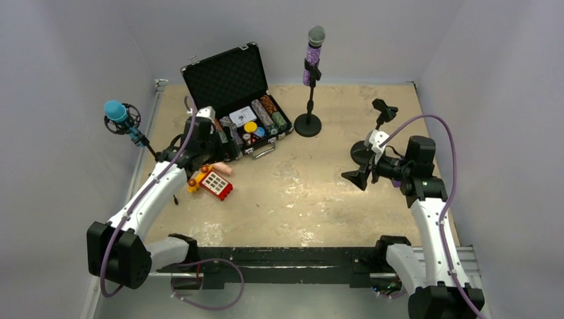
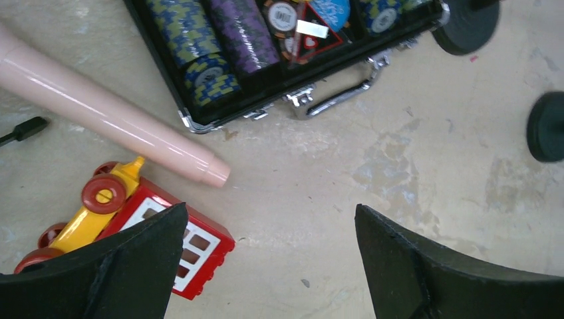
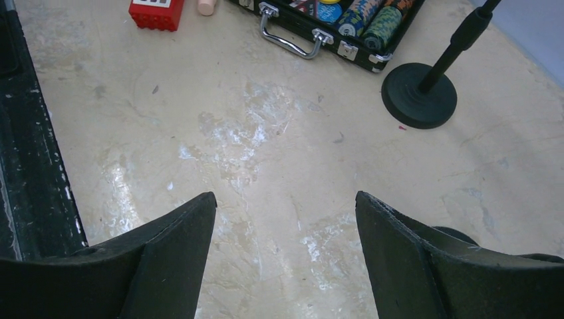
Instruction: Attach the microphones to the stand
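The left tool [image 2: 269, 219] hangs low over the bench [image 2: 399, 153], its two fingers spread wide with nothing between them. The peach-pink microphone [image 2: 113, 116] lies flat on the bench just ahead of this tool and to the left in the wrist view, its narrow end pointing toward the gap and touching neither finger. A red toy block [image 2: 199, 242] sits partly under one finger, and the open chip case [image 2: 229, 109] lies farther ahead. The right tool [image 3: 284, 199] is likewise wide open and holds nothing; the round base of the upright stand [image 3: 419, 96] stands ahead of it to the right. From above, the purple microphone [image 1: 312, 60] is clipped upright in that stand, the blue microphone [image 1: 116, 111] sits in a ring mount [image 1: 133, 119] out beyond the left tool, and an empty stand [image 1: 384, 108] rises just beside the right tool
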Available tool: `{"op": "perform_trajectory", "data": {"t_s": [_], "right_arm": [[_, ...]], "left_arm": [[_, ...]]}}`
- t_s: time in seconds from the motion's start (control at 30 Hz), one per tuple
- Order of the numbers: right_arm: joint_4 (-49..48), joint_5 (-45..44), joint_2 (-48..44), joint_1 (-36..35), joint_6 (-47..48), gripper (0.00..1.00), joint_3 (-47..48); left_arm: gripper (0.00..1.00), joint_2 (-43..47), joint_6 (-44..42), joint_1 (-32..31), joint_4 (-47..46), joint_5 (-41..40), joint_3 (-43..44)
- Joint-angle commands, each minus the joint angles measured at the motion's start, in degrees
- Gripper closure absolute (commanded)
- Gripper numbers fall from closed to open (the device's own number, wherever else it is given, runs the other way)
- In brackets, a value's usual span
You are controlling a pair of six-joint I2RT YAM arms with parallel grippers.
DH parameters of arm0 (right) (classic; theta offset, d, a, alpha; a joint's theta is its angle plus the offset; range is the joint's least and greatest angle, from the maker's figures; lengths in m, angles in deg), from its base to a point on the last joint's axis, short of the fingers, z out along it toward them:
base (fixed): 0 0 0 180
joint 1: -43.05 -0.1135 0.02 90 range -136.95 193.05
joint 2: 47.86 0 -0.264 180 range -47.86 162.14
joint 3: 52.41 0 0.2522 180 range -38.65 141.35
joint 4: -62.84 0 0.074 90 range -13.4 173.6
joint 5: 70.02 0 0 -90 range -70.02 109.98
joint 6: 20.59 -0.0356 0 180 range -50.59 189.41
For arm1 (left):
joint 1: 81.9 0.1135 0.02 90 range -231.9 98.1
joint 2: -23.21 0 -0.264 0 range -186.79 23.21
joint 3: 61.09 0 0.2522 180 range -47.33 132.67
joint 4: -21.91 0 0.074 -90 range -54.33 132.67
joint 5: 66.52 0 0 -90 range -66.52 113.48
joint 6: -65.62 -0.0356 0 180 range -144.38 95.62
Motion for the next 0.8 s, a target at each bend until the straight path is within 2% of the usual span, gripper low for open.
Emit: {"op": "perform_trajectory", "data": {"t_s": [0.0, 0.07, 0.17, 0.27, 0.37, 0.5, 0.67, 0.77], "right_arm": [[-0.1, 0.6, -0.2, 1.5, -1.1, 0.20, 3.2], [1.9, -0.7, 0.4, 2.0, -1.2, 0.20, 6.3], [5.8, -1.1, 1.8, 2.9, -1.0, 0.21, 11.8], [7.8, -1.0, 3.3, 4.0, -3.8, 0.21, 16.8], [9.1, -1.1, 5.7, 6.0, -7.3, 0.21, 22.2], [10.2, -1.7, 10.4, 9.7, -13.6, 0.21, 30.5], [11.5, -8.5, 16.1, 11.1, -17.0, 0.21, 38.7], [14.2, -11.9, 19.9, 11.2, -14.3, 0.21, 43.4]], "left_arm": [[0.01, 5.0, -7.4, 0.4, 0.5, 12.1, 1.7], [0.01, 8.0, -9.3, 0.3, 0.6, 17.1, 1.5], [0.01, 13.2, -13.1, 0.3, 2.6, 20.5, 2.4], [0.01, 17.6, -18.8, 0.3, 6.0, 19.5, 3.2], [0.01, 22.1, -23.8, 0.3, 5.1, 18.1, -0.1], [0.01, 27.1, -25.2, 0.3, 1.0, 17.7, -7.4], [0.01, 28.8, -26.6, 0.3, 1.9, 16.5, -7.8], [0.01, 29.1, -26.9, 0.3, 2.0, 16.8, -7.8]]}}
